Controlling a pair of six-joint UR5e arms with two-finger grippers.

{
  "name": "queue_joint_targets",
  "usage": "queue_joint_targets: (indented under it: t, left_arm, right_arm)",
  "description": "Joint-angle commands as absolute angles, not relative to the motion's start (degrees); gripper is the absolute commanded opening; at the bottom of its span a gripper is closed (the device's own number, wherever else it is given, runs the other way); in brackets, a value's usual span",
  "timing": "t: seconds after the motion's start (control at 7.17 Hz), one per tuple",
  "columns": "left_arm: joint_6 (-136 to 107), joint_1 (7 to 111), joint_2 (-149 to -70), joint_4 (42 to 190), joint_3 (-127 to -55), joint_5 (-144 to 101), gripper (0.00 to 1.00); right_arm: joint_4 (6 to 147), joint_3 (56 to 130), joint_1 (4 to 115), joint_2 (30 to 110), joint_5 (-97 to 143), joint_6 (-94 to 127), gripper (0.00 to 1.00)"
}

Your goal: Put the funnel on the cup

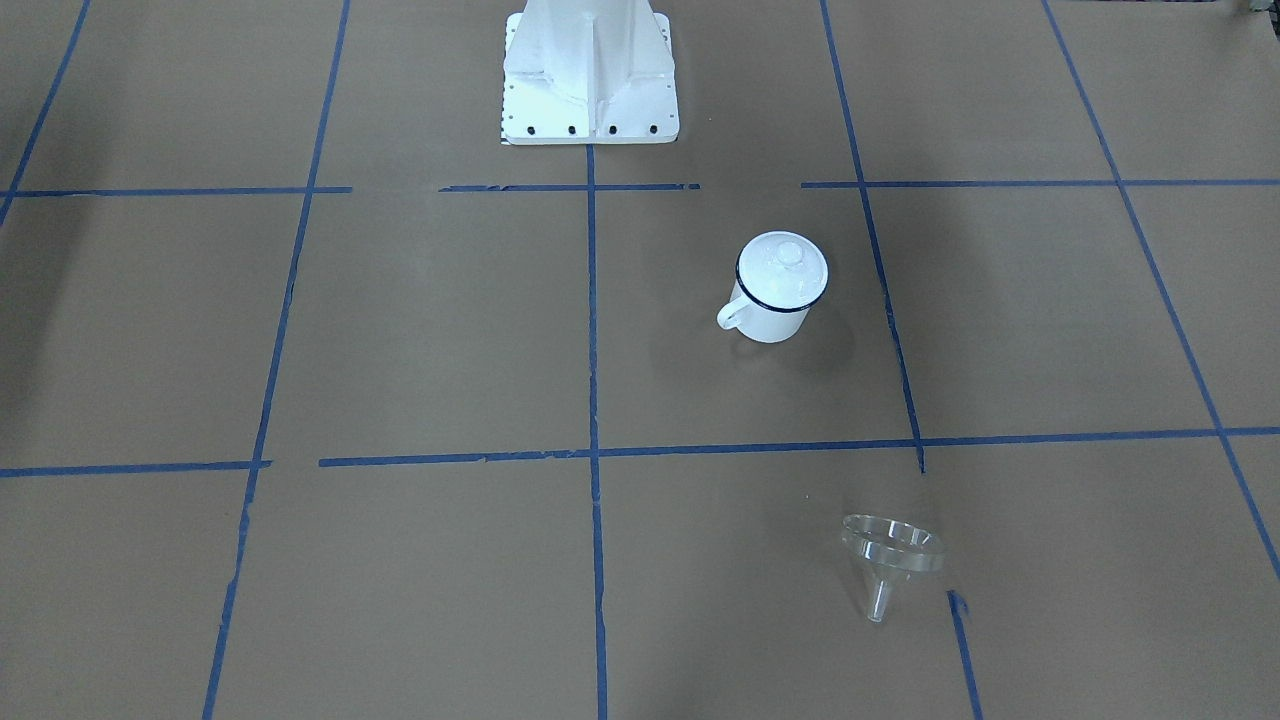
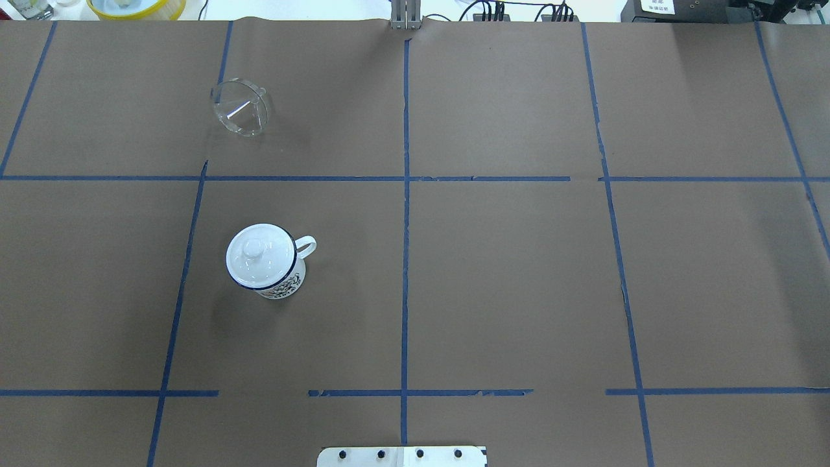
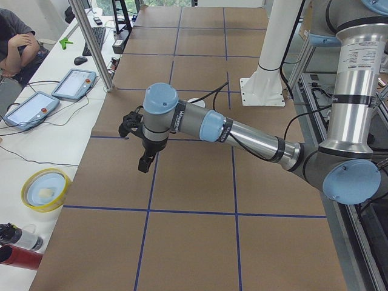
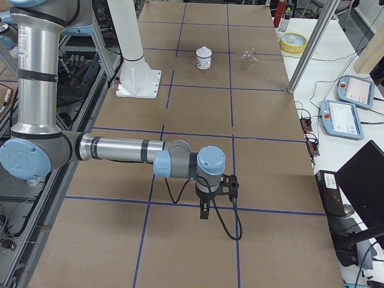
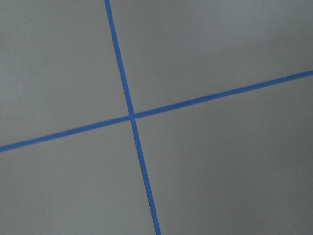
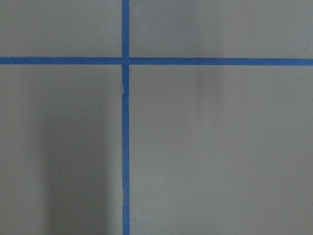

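Observation:
The cup (image 1: 772, 322) is a white mug with a dark blue rim and stands left of the table's centre line in the overhead view (image 2: 283, 285). A round white knobbed lid (image 2: 259, 255) sits on it. The clear funnel (image 2: 240, 107) lies on its side farther from the robot, apart from the cup, and also shows in the front view (image 1: 890, 555). My left gripper (image 3: 144, 162) shows only in the exterior left view, above bare paper. My right gripper (image 4: 205, 211) shows only in the exterior right view, far from both objects. Both are open.
The robot's white base (image 1: 588, 75) stands at the table's near edge. A yellow bowl (image 2: 136, 6) sits past the far edge. Tablets (image 3: 73, 83), a metal post (image 3: 91, 42) and a seated person (image 3: 15, 42) are along the operators' side. Blue tape lines grid the brown paper.

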State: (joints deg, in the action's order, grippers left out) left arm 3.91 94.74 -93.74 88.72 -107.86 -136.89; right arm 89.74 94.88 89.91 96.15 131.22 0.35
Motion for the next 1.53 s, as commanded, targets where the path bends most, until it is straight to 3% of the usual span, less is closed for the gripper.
queue_joint_targets:
  t: [0.0,0.42,0.7,0.98,1.4]
  left_arm:
    - [-15.30,94.23,-94.39,99.14,-110.57,-137.28,1.00]
    - [-39.10,75.21,-95.35,101.25,-115.90,-135.93,1.00]
    - [-58.34,62.21,-104.10,100.81,-116.72,-130.73,1.00]
    - [-68.35,49.88,-114.55,87.63,-116.54,-120.63,1.00]
    - [-76.98,38.52,-117.95,82.44,-115.49,-111.04,1.00]
  right_arm:
    - [89.74,94.83,89.91,96.15,131.22,0.35,1.00]
    - [89.74,94.92,89.91,96.15,131.22,0.35,1.00]
    - [89.74,94.92,89.91,96.15,131.22,0.35,1.00]
    - [89.74,94.92,89.91,96.15,131.22,0.35,1.00]
    - [89.74,94.92,89.91,96.15,131.22,0.35,1.00]
